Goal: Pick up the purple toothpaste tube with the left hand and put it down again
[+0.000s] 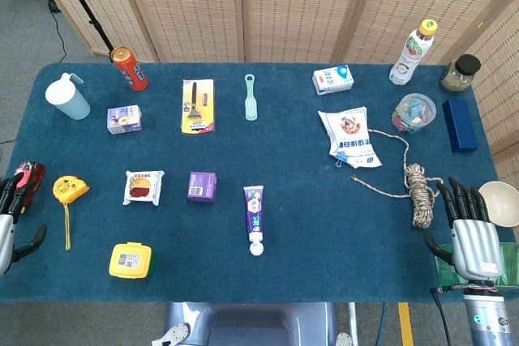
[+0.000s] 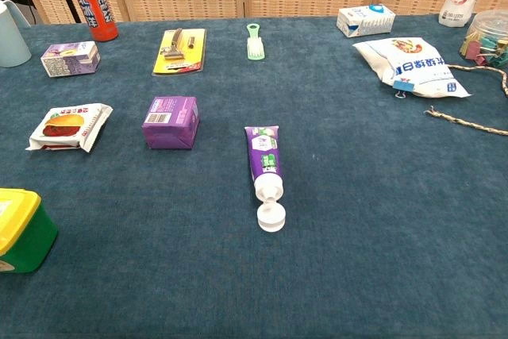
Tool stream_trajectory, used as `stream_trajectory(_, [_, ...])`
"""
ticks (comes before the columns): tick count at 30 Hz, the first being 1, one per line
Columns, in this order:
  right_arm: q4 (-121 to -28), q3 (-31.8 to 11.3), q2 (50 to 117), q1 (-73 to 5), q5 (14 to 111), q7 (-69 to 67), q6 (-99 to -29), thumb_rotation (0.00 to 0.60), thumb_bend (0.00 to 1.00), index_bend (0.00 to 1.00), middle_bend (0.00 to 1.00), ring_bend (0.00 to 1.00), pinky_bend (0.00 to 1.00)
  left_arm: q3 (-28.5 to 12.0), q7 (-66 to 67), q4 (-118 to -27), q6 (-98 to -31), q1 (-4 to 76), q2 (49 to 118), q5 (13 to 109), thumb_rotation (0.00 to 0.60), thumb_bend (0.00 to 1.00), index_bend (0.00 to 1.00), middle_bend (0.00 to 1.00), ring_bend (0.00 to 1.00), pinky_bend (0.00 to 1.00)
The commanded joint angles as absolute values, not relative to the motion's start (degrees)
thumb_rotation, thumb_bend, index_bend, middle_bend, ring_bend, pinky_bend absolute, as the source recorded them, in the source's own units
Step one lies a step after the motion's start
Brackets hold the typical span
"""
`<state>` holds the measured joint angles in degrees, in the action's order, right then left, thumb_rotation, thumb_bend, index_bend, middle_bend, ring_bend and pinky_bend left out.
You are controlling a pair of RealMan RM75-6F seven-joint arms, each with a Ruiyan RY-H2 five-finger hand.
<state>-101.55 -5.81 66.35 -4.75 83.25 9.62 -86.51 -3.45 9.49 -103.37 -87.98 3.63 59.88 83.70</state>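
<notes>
The purple toothpaste tube [image 1: 254, 216] [image 2: 265, 166] lies flat near the middle of the blue table, its white cap toward the front edge. My left hand [image 1: 11, 218] is at the far left edge of the table in the head view, fingers apart, holding nothing, well away from the tube. At the front right corner my right hand [image 1: 469, 228] rests with fingers extended and empty. Neither hand appears in the chest view.
A purple box [image 1: 202, 186] and a snack packet [image 1: 143, 187] lie left of the tube, with a yellow container [image 1: 130, 260] and a yellow tape measure [image 1: 70, 190] further left. A rope coil [image 1: 420, 188], white bag [image 1: 349, 137], razor pack [image 1: 198, 106] and red can [image 1: 129, 69] sit elsewhere.
</notes>
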Motion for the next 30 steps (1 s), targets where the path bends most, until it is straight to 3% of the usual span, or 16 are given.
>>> stream_trajectory(1, [-101.5, -5.8, 66.3, -4.7, 83.2, 9.6, -86.5, 0.6, 0.33, 0.0, 0.0, 0.0, 0.0, -3.4, 9.5, -103.4, -88.0, 3.6, 59.9, 83.8, 0.6, 0.32, 0.15, 0.08, 0.07, 0.06])
stream_trajectory(30, [-101.4, -5.9, 66.3, -4.8, 83.2, 9.6, -86.2, 0.6, 0.33, 0.0, 0.0, 0.0, 0.0, -3.1, 8.7, -102.8, -84.8, 5.6, 58.7, 85.9, 0.6, 0.32, 0.15, 0.08, 0.07, 0.06])
